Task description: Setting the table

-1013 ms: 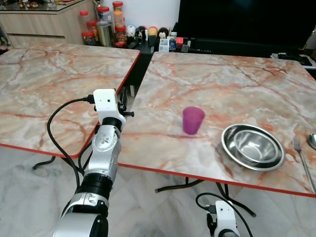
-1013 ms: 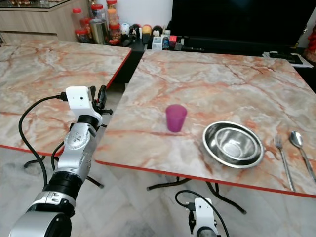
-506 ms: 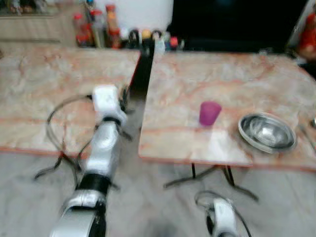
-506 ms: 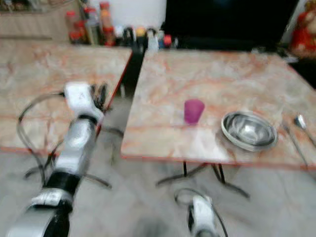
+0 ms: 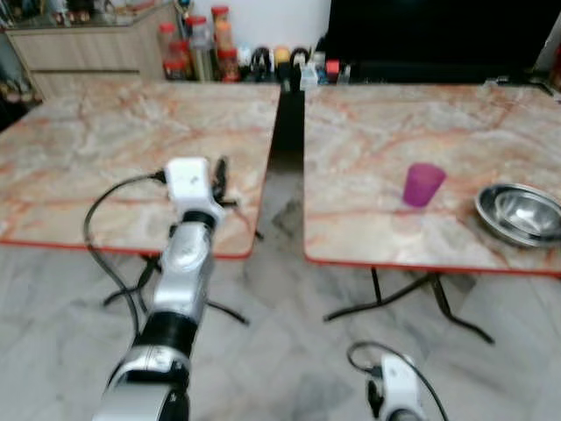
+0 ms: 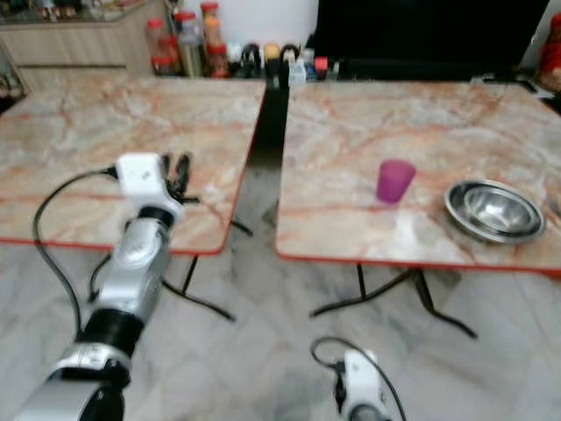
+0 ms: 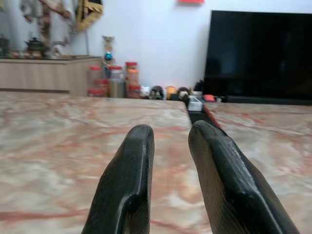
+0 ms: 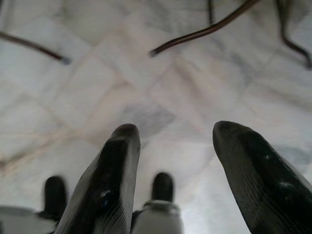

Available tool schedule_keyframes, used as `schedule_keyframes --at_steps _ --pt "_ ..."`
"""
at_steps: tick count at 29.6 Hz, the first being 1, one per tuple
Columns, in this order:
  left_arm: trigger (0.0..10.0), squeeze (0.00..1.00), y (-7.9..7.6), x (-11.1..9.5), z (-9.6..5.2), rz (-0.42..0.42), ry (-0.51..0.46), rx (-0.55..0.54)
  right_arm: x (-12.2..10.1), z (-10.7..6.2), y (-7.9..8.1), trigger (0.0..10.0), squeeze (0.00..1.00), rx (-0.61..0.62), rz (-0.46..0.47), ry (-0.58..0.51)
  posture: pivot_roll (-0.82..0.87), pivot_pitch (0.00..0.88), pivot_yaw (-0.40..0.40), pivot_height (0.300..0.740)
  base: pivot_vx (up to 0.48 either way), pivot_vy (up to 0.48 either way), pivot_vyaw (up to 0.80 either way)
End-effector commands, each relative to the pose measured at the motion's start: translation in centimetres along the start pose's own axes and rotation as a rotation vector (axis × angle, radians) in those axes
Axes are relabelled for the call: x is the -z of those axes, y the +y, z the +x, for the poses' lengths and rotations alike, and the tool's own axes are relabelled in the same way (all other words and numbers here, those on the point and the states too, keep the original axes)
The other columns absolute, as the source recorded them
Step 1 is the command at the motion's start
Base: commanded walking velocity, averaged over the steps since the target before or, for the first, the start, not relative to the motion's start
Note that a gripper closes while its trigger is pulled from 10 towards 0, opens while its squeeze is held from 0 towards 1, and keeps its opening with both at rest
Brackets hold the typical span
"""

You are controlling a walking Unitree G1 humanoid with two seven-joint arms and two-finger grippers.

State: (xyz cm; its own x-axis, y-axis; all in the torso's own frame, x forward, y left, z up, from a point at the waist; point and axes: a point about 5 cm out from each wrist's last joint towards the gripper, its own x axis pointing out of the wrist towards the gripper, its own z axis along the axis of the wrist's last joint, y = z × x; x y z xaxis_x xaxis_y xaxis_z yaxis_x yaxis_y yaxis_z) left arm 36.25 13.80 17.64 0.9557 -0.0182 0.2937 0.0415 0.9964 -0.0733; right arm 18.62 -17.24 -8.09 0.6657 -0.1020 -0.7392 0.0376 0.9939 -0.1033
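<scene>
The purple cup (image 5: 423, 184) stands upright on the right counter (image 5: 368, 149), near its front part, and just to the right of it lies a steel bowl (image 5: 521, 213) with a smaller bowl set inside it. The two do not touch. This counter has a marble-pattern top with a red edge, and a second counter (image 5: 105, 149) of the same kind stands to the left, with a narrow gap between them. The left end effector (image 7: 168, 141) is raised over the front edge of the left counter, well apart from the cup; its two black fingers (image 7: 130, 161) point across the top and stand slightly apart, with nothing between them. The right end effector (image 8: 170, 146) is held high over the pale floor tiles (image 8: 146, 73); its fingers are wide apart and empty. Behind the counters, at the wall, there are jars with red lids (image 6: 188, 35), small items in a row and a large dark screen (image 5: 438, 35).
</scene>
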Motion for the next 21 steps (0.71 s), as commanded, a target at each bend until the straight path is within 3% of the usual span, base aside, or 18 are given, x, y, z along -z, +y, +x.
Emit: schedule_keyframes --at_steps 1,21 --pt "10.0 0.0 -1.0 -0.5 0.3 -0.011 -0.015 0.024 -0.2 0.1 -0.9 10.0 0.0 0.021 0.0 -0.007 0.0 0.0 0.014 0.736 0.0 0.39 0.0" --pt "10.0 0.0 0.1 -0.3 0.1 0.012 -0.001 0.0 -0.2 0.1 -0.9 10.0 0.0 0.023 0.004 -0.006 0.02 0.0 0.007 0.736 0.0 0.389 0.0"
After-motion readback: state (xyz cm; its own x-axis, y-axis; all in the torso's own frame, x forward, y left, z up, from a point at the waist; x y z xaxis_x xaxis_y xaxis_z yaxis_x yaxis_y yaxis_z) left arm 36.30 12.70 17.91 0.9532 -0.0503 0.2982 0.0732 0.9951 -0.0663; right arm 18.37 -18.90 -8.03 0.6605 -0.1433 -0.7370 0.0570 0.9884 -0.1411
